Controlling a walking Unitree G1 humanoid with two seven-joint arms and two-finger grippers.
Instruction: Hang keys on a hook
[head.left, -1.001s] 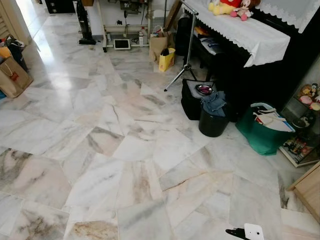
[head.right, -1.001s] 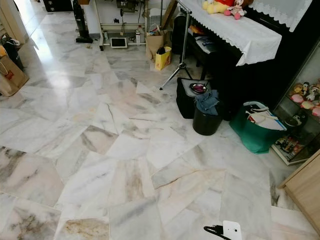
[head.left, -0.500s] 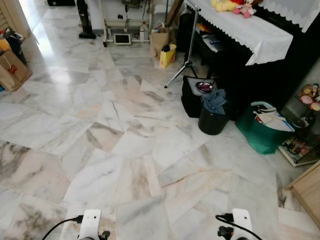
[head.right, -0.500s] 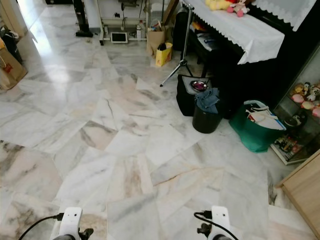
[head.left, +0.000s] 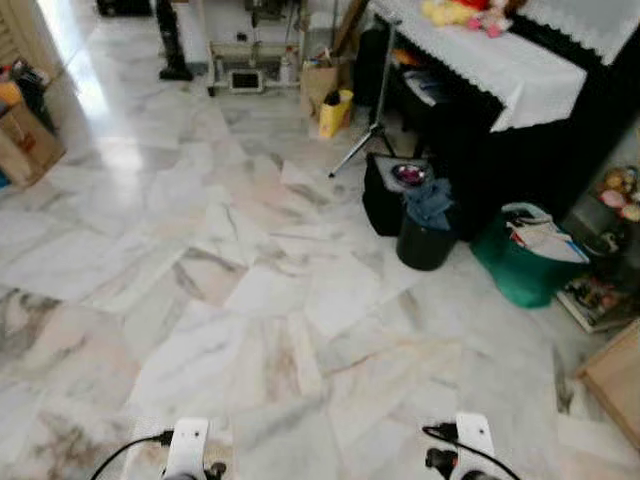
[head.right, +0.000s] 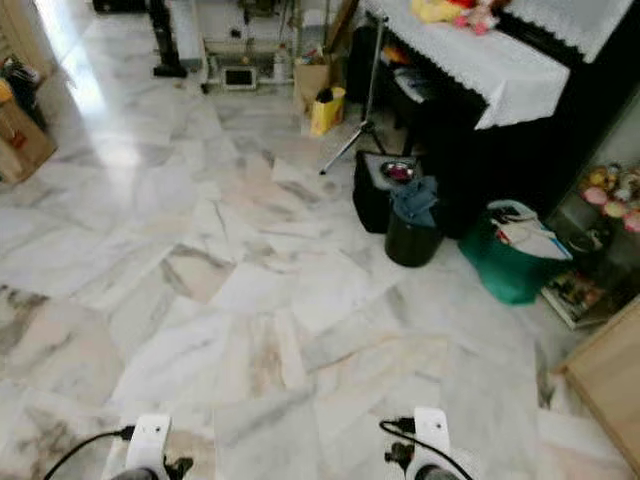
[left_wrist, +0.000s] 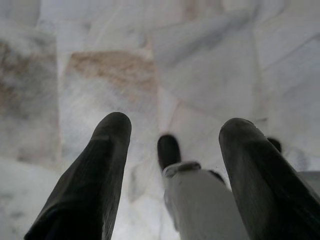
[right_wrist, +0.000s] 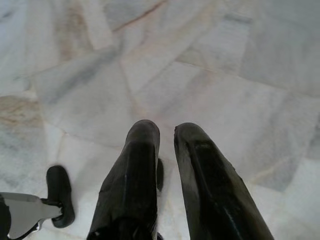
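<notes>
Both my arms hang low over the marble floor (head.left: 250, 290). The white wrist of my left arm (head.left: 187, 445) and that of my right arm (head.left: 470, 443) reach into the bottom edge of the eye views, each with a black cable. In the left wrist view my left gripper (left_wrist: 176, 127) is open, its two black fingers wide apart with nothing between them, above my own foot. In the right wrist view my right gripper (right_wrist: 166, 131) is shut, fingers nearly touching, and I see nothing in it.
To the right stand a black bin (head.left: 427, 240) draped with blue cloth, a black bag (head.left: 383, 195), a green bag (head.left: 525, 268) and a black piano under a white lace cloth (head.left: 480, 60). A wooden cabinet corner (head.left: 612, 385) juts in at lower right. A tripod stand (head.left: 372, 110) and a brown paper bag (head.left: 25, 145) stand farther off.
The view has shifted a little and gone blurred, so the camera is moving. Both wrists have come into the bottom edge, where a second ago only the right one showed.
</notes>
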